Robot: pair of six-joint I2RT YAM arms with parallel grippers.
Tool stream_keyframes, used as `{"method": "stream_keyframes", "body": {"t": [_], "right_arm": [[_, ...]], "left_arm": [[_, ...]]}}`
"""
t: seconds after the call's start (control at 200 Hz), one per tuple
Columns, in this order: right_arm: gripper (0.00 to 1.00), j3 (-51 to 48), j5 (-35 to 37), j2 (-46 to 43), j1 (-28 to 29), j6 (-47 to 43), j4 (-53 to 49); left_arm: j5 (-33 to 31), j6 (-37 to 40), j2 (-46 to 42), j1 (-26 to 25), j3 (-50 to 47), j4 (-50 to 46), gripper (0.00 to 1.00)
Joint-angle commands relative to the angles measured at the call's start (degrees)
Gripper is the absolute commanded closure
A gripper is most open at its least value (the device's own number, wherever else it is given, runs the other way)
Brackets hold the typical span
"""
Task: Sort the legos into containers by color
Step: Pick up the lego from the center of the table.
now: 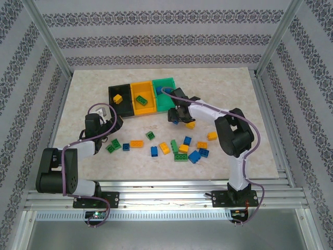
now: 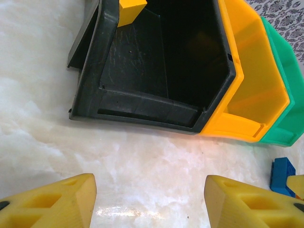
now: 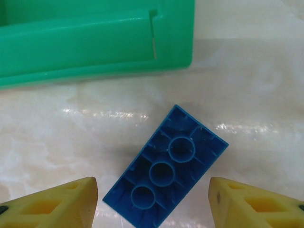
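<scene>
The three containers stand in a row at the back: black point(image 1: 125, 107), yellow-orange point(image 1: 148, 107) and green point(image 1: 167, 83). My right gripper point(image 3: 152, 204) is open, just in front of the green container point(image 3: 95, 38). Between its fingers a blue lego point(image 3: 166, 178) lies upside down on the table, touching neither finger. My left gripper point(image 2: 149, 199) is open over bare table in front of the black container point(image 2: 142, 61), which holds a yellow lego point(image 2: 130, 10). Several blue, green and yellow legos point(image 1: 180, 150) lie scattered on the table nearer the arms.
In the left wrist view the yellow-orange container point(image 2: 256, 80) and the green container point(image 2: 285, 95) stand to the right of the black one. A blue lego point(image 2: 282, 175) lies at that view's right edge. Patterned walls and metal posts point(image 1: 49, 44) enclose the marble table point(image 1: 234, 94).
</scene>
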Motion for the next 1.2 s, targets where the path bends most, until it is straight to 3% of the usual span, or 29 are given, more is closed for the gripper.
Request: {"method": "stream_keyframes", "body": {"t": [0.0,0.395,0.65,0.909,1.074,1.199], "right_arm": [[0.37,1.78,1.93,2.72,1.15,-0.04,-3.91],[0.39,9.62,7.96,8.35,2.03,-1.88,-8.53],[0.71,6.24,8.07,5.52,2.46,-2.43,-5.87],[0.73,-0.48,6.21,-5.03,2.62,-2.94,1.16],[0.70,9.02,4.10,-2.97,1.66,-5.06,-0.17],[0.60,19.89,1.77,3.04,-0.22,-6.11,-2.82]], "left_arm": [[0.64,1.28,0.58,-0.49,1.40,2.50,0.39],[1.35,0.82,1.38,-0.53,1.61,3.03,0.39],[1.03,1.22,0.62,-0.54,1.52,2.43,0.39],[0.77,1.11,0.51,-0.62,1.26,2.74,0.39],[1.55,0.74,1.43,-0.80,1.45,3.36,0.39],[1.36,0.82,1.27,-0.89,1.46,3.21,0.39]]}}
